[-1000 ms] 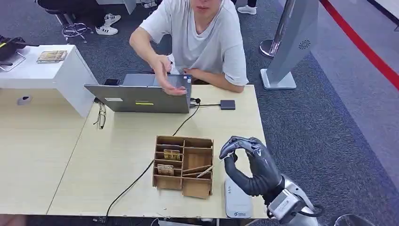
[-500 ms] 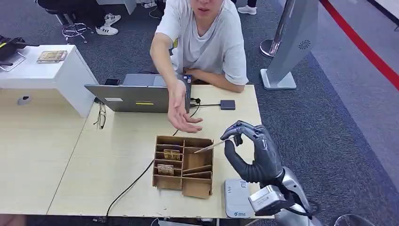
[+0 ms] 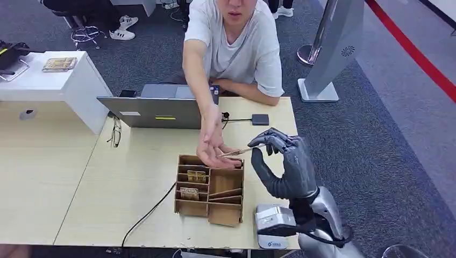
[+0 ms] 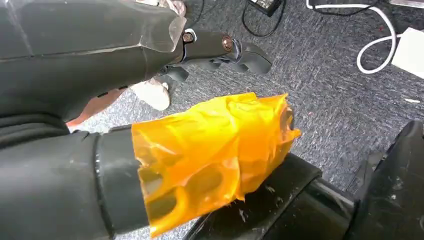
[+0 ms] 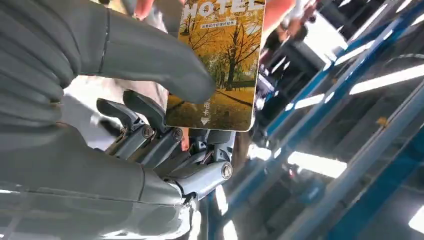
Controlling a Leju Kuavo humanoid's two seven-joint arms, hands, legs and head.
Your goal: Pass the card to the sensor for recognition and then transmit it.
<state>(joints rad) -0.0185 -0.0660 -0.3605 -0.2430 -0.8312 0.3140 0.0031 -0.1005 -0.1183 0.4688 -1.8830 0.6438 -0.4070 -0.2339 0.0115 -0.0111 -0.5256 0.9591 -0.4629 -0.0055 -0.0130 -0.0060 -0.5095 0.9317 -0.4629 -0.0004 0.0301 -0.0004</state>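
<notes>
Golden autumn-print hotel card (image 5: 220,65) is pinched between the right hand's (image 3: 282,164) thumb and fingers, held out above the cardboard organizer (image 3: 209,189). Its far end sits right on the person's open palm (image 3: 215,148). Left hand (image 4: 150,85) hangs by the floor, open.

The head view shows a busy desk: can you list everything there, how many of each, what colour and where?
Card: one, seen edge-on, between the robot's fingertips and the person's palm.
Cardboard organiser: one, brown, near desk edge, more cards in its slots.
Card reader: one, white, right of the organiser.
Laptop: one, grey, far side of desk.
Glasses: one pair, dark, left of the laptop.
Black cable: one, across the desk.
Small dark box: one, right of the laptop.
Person's hand: one, palm up under the card.
Right hand: one, dark grey, pinches the card.
</notes>
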